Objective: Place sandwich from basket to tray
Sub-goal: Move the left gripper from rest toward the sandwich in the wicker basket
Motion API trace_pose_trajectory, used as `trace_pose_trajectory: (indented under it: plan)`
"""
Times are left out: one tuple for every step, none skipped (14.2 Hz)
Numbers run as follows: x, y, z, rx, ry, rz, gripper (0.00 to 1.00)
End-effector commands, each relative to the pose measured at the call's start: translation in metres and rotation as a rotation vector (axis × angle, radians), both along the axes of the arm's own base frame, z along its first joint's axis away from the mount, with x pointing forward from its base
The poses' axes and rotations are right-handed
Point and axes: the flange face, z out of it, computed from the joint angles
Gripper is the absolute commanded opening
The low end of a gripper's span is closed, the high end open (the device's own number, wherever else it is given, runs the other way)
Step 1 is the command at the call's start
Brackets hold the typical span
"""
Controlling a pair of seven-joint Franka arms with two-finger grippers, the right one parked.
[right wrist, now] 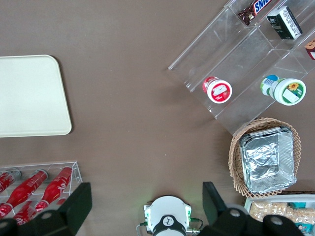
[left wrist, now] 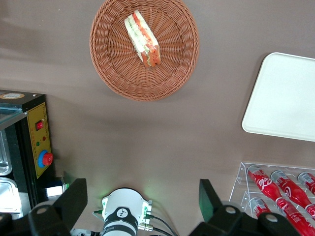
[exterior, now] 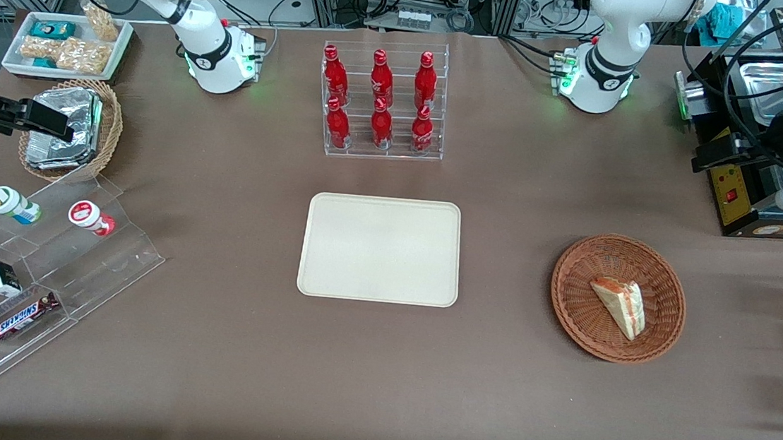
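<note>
Fingers of the gripper are standing wide apart with nothing between them, as you are seeing in the left wrist view: two dark, flat, wedge-shaped pads, well above the brown cloth. Under them the sandwich is lying on its side in the basket, a small triangular wedge showing white bread with orange-red and green layers. That basket is a wide, shallow round bowl of reddish-brown wicker, its weave radiating from the centre. You are also seeing two rounded corners of the tray, flat, cream and smooth, well apart from the basket, and glossy red bottles in a clear rack.

Front view: you are looking at the sandwich resting in the basket toward the working arm's end of the table, which is covered in matte brown cloth. The tray is lying bare at mid-table, a rounded rectangle with a low rim. The bottle rack, of clear plastic tiers, is standing farther from the camera than the tray. The gripper itself is not showing clearly here.

Right wrist view: you are seeing two tray corners, a clear stepped shelf holding small round tubs, and crinkled foil packets in a lighter, deeper wicker basket.
</note>
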Motion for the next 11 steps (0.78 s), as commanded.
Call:
trace_pose_trajectory:
  plan:
    - [0.003,-0.004,0.002,-0.008,-0.030,0.009,1.00]
    - [0.003,-0.005,0.001,-0.008,-0.028,0.009,1.00]
    - [0.008,-0.004,-0.007,-0.008,-0.016,0.009,1.00]
    - [0.012,-0.001,-0.013,-0.001,-0.006,0.014,1.00]
    - [0.016,0.004,-0.019,0.002,0.004,0.024,1.00]
    - [0.021,0.012,-0.032,0.006,0.028,0.054,1.00]
    - [0.032,0.028,-0.052,0.002,0.063,0.103,1.00]
    - [0.040,0.039,-0.074,0.000,0.094,0.125,1.00]
    - [0.046,0.041,-0.093,0.007,0.078,0.135,1.00]
    - [0.048,0.042,-0.117,0.010,0.055,0.143,1.00]
    - [0.046,0.043,-0.138,0.012,0.026,0.152,1.00]
